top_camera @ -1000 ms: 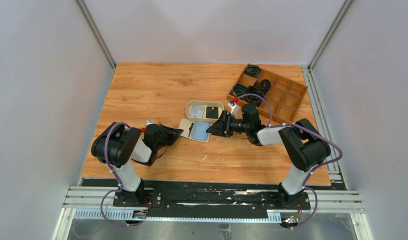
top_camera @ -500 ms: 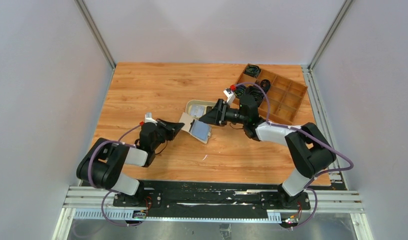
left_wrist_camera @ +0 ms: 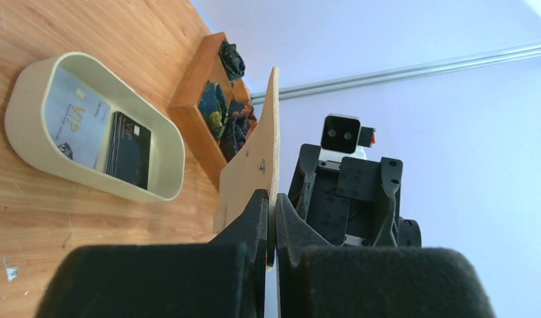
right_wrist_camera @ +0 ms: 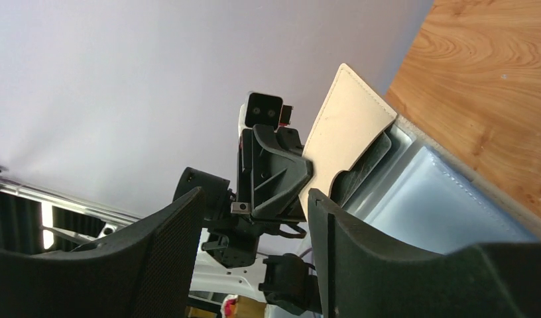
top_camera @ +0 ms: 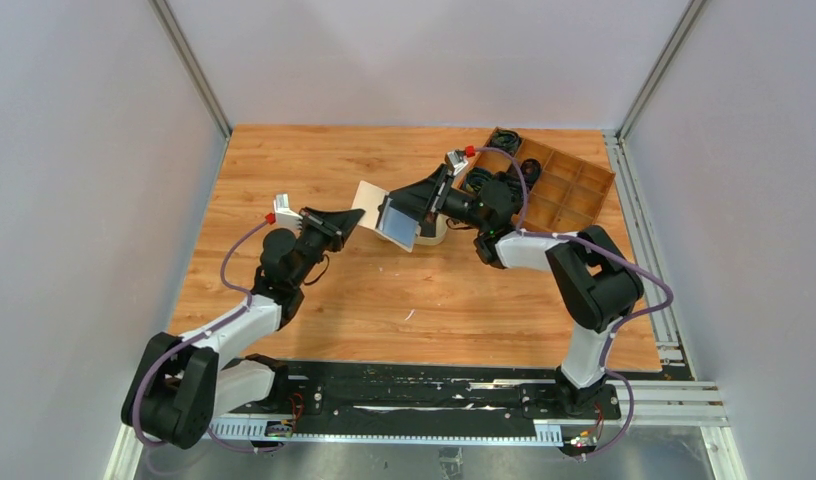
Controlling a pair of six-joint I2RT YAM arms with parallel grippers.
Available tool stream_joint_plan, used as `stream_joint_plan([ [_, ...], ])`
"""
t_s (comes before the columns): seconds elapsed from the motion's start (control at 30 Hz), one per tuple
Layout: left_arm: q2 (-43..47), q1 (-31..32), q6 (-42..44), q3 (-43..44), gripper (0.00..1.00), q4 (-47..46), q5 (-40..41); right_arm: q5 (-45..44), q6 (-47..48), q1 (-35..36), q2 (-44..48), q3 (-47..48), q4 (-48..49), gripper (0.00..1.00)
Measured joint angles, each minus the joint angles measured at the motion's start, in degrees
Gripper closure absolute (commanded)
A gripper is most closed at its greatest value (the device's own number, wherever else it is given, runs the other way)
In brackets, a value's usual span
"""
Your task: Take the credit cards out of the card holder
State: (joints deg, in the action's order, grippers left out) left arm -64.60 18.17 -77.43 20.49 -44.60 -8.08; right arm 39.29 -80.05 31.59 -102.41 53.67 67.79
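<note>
Wood-grain table [top_camera: 314, 170], grey walls on three sides.

Top view: the card holder [top_camera: 370, 200] hangs open in the air just left of the oval dish [top_camera: 436, 236], with a pale blue credit card [top_camera: 398, 221] showing in the leaf nearer the dish. On the leaf farther from the dish, the left gripper [top_camera: 355, 222] has a pinch. Over the dish, the right gripper [top_camera: 416, 204] reaches in with its tips at the card leaf; contact cannot be confirmed. A compartment tray [top_camera: 559, 185] stands right of the dish.

Left wrist view: jaws are pressed together on the beige leaf, seen edge-on. The dish lies on the table and holds a pale card [left_wrist_camera: 72, 119] and a black card [left_wrist_camera: 128, 149].

Right wrist view: fingers [right_wrist_camera: 158, 265] are spread wide with nothing between them. The blue card sits in its pocket off to one side of them.

Handling, as judged: the card looks light, stiff and slick, while the holder is soft and will flex when pulled. Best hold is a pinch across the card's flat faces at its exposed edge, drawn straight along the pocket — the left grip serving as counter-hold.
</note>
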Motion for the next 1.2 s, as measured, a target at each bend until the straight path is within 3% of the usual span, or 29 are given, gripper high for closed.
stream_joint_plan([
  [0.37,0.9,0.0,1.6,2.1,1.00,2.0,1.5,-2.4,-10.1,1.6,-3.8,0.4,9.8,0.39],
  [1.2,4.4,0.0,1.9,3.2,1.00,2.4,2.7,-4.9,-11.9,2.4,-6.9,0.0,11.8,0.48],
])
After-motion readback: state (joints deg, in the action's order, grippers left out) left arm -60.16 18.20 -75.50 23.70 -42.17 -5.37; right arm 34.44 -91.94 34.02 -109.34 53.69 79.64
